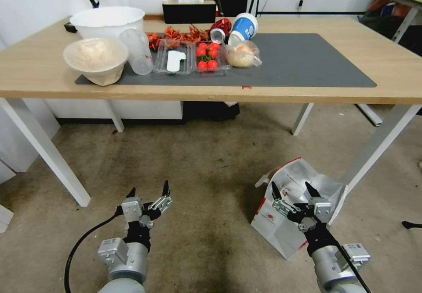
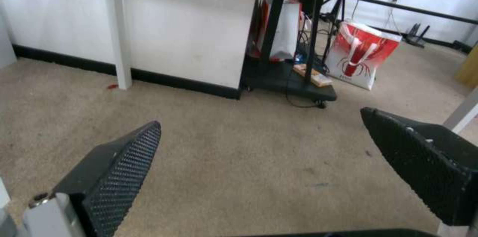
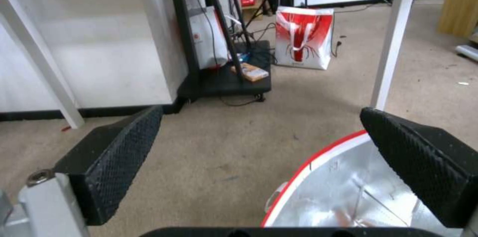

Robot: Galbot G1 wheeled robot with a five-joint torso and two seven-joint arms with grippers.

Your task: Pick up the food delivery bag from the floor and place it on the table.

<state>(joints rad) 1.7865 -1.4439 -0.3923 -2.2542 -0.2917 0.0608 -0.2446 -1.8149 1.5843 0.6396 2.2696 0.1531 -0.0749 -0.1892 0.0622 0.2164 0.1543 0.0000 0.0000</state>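
Food delivery bag [image 1: 293, 216] sits on floor [image 1: 206, 165] by desk [image 1: 307, 88] leg, mouth open; right gripper [image 1: 295, 192] poised wide open above rim, holding nothing, left gripper [image 1: 148, 192] idle, open: approach step, next a descent onto trim.

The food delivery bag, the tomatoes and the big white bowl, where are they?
food delivery bag [image 1: 274, 227], head view, on its white outer side near the red logo.
tomatoes [image 1: 207, 57], head view, on the middle of the red bunch.
big white bowl [image 1: 107, 21], head view, on its outer wall.
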